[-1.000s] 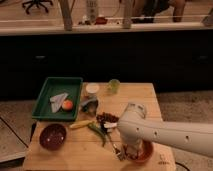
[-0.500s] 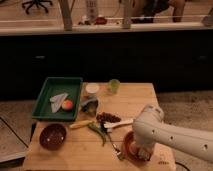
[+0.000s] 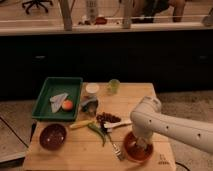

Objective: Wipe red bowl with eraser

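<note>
The red bowl [image 3: 131,149] sits at the front right of the wooden table [image 3: 75,150]. It is orange-red, and its left, front and right rim show. My gripper [image 3: 142,144] is down inside the bowl, at the end of the white arm [image 3: 170,125] that reaches in from the right. The arm's wrist covers only the back part of the bowl's inside. The eraser is hidden from view.
A maroon bowl [image 3: 52,136] stands front left. A green tray [image 3: 56,96] holds a cloth and an orange. Dark grapes [image 3: 107,118], a banana [image 3: 80,124], a green pepper [image 3: 97,131], a white spoon [image 3: 117,125] and a fork [image 3: 115,148] lie mid-table. A white cup [image 3: 92,89] and a green cup [image 3: 114,86] stand at the back.
The arm's elbow has swung to the right over the last second, while the gripper stays down in the red bowl. The bowl and other objects have not moved.
</note>
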